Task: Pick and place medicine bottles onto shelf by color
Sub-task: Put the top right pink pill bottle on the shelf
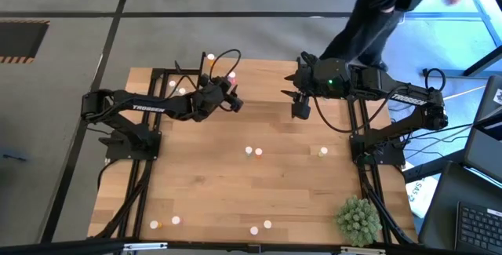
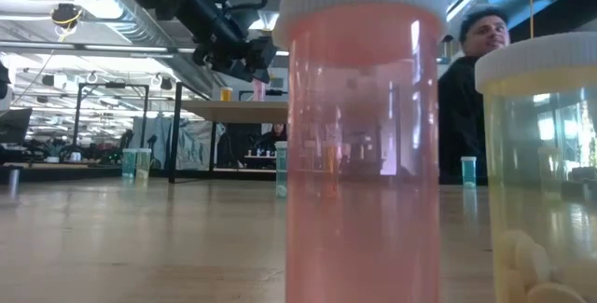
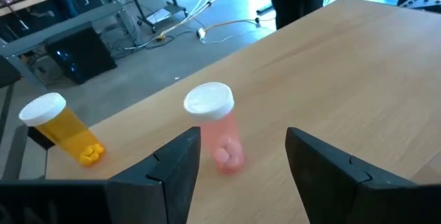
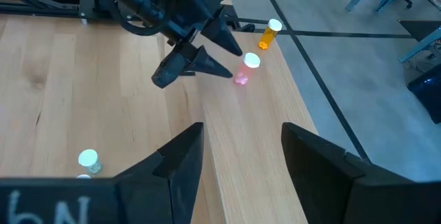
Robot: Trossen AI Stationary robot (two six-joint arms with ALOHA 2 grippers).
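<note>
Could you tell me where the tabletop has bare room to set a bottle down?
Free: the wide strip between the left gripper and the two centre bottles, and the table's left middle. Crowded: the far edge around the pink bottle and orange bottle.

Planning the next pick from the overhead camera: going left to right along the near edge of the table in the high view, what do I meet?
Orange bottle → pale bottle → pink bottle → yellow bottle → spiky green plant ball.

Translucent glossy plastic medicine bottles (image 3: 219,141), smooth matt white caps (image 3: 209,100), light wood-grain table (image 1: 235,184)
</note>
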